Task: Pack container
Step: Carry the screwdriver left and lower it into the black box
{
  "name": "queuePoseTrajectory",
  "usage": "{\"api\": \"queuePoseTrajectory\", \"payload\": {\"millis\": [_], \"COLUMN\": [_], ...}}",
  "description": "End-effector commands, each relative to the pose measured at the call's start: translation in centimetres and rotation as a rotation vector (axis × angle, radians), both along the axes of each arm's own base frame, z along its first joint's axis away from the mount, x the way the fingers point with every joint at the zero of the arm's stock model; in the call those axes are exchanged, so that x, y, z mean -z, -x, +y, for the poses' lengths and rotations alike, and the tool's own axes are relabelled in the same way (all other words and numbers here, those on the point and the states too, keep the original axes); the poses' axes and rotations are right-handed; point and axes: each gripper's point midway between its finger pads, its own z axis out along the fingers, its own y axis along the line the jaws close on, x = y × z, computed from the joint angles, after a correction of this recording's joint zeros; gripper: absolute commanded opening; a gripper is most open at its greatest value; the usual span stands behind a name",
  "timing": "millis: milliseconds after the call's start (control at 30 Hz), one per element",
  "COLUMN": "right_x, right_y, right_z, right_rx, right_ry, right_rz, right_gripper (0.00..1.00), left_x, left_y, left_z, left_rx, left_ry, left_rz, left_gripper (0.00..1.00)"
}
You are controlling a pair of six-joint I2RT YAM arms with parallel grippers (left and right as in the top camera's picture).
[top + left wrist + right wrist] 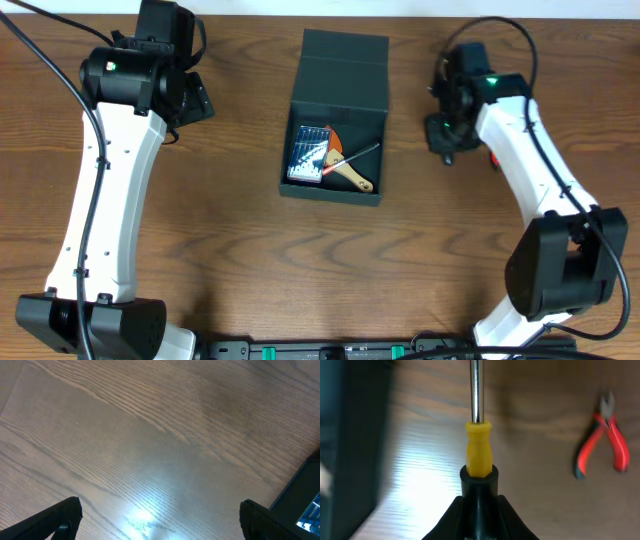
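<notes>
The container (340, 80) is a dark box with its flap lid open at the back, in the middle of the table. Inside lie a small blue case of silver bits (306, 155), a wooden-handled tool (350, 172) and a thin red-handled tool (350, 155). My right gripper (445, 140) hangs to the right of the box. In the right wrist view it (479, 505) is shut on a screwdriver (478, 450) with a yellow-and-black handle and a steel shaft. The box's dark wall (345, 435) is blurred at the left. My left gripper (190, 100) is open and empty left of the box, and it shows open in the left wrist view (160, 520).
Red-handled pliers (600, 442) lie on the wooden table to the right of the right gripper; only a red tip of them (492, 160) shows from overhead. A corner of the box (300, 505) shows at the right of the left wrist view.
</notes>
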Motion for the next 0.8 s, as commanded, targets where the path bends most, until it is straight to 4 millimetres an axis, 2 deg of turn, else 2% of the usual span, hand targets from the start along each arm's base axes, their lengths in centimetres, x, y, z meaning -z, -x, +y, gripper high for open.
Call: {"api": "queuePoseTrajectory", "payload": {"millis": [0, 200, 467, 633, 767], "right_x": [-2.0, -3.5, -3.6, -3.7, -3.6], "right_y": [-0.8, -0.3, 1.7, 2.6, 2.9], "right_z": [3.9, 9.5, 14.9, 16.8, 17.2], "right_rx": [-0.106, -0.255, -0.440, -0.533, -0.576], "right_ry": [-0.034, -0.046, -0.043, -0.036, -0.027], "right_rz": [-0.052, -0.098, -0.115, -0.125, -0.125], "right_gripper": [0.01, 0.01, 0.01, 0.01, 0.01], "left_x": [0.0, 0.0, 0.0, 0.0, 0.0], "left_y": [0.0, 0.0, 0.0, 0.0, 0.0], "left_z": [0.3, 0.3, 0.3, 0.3, 0.3], "left_rx": [-0.015, -0.015, -0.015, -0.015, -0.015], "left_ry": [-0.007, -0.007, -0.007, -0.007, -0.007], "left_rz": [0.000, 0.001, 0.001, 0.001, 0.001], "left_gripper": [0.99, 0.98, 0.98, 0.98, 0.99]}}
